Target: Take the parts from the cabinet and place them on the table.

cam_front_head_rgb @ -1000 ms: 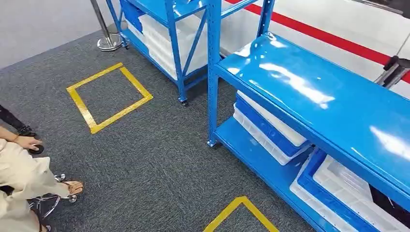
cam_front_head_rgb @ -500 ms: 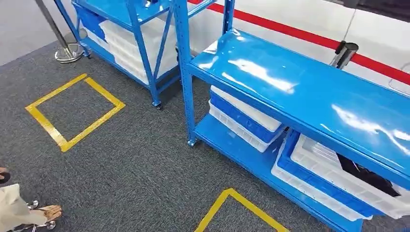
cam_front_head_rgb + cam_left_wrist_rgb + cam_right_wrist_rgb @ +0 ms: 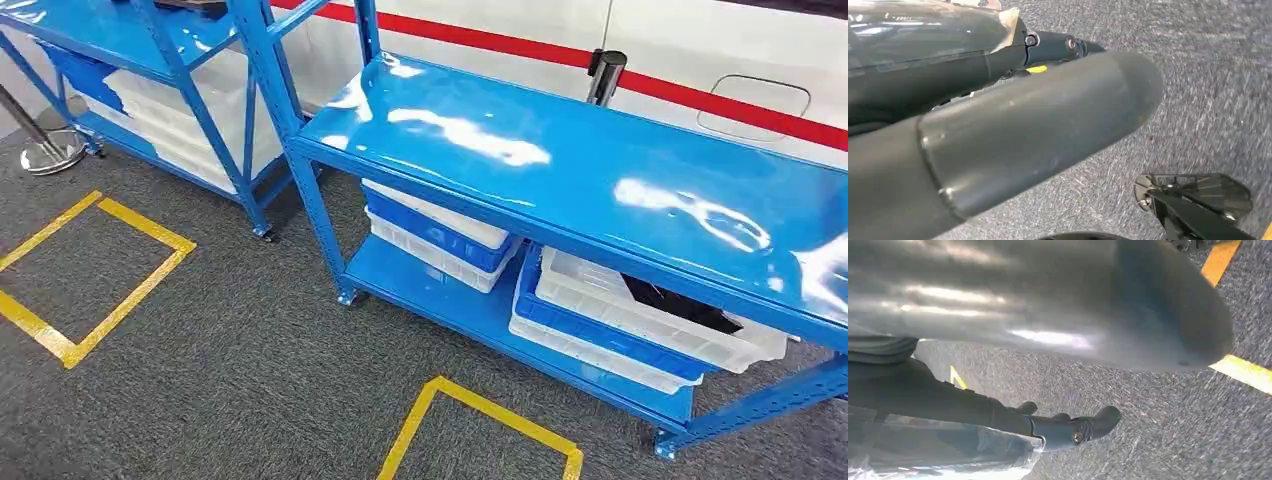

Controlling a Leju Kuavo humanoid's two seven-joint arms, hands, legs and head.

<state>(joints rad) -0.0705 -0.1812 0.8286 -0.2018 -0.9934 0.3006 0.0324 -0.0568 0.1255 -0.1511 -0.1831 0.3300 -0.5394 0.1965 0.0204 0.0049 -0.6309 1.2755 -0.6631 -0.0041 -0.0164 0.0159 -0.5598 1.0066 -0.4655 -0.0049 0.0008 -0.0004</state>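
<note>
Broadly, two blue racks stand side by side on grey carpet [image 3: 250, 350]. The nearer cabinet [image 3: 560, 170] has a glossy top shelf and a lower shelf [image 3: 440, 300]. The second rack [image 3: 110, 35] stands past its left end and holds pale crates under its own top shelf.

Six crates sit on the cabinet's lower shelf, in two stacks of three, each white over blue over white. The left stack [image 3: 435, 232] sits near the shelf's left end. The right stack [image 3: 600, 335] sits towards the right end and its top crate juts past that end. Dark parts [image 3: 680, 305] lie in the top white crate of that right stack, half hidden under the top shelf; how many there are I cannot tell.

Two yellow tape squares mark the carpet: one [image 3: 150, 275] in front of the second rack, one [image 3: 480, 410] in front of the cabinet. One chrome stanchion base [image 3: 48, 152] stands by the second rack's left end, and one black post [image 3: 605, 72] rises behind the cabinet's rear edge.

Both arms hang over the carpet. The left hand [image 3: 1013, 135] shows a thick grey thumb with dark fingers [image 3: 1058, 45] stretched out alongside it; the right hand [image 3: 1048, 305] shows the same, its fingers [image 3: 1068, 430] slightly curled. Something glossy lies close beside each hand, and I cannot tell whether either hand holds anything.
</note>
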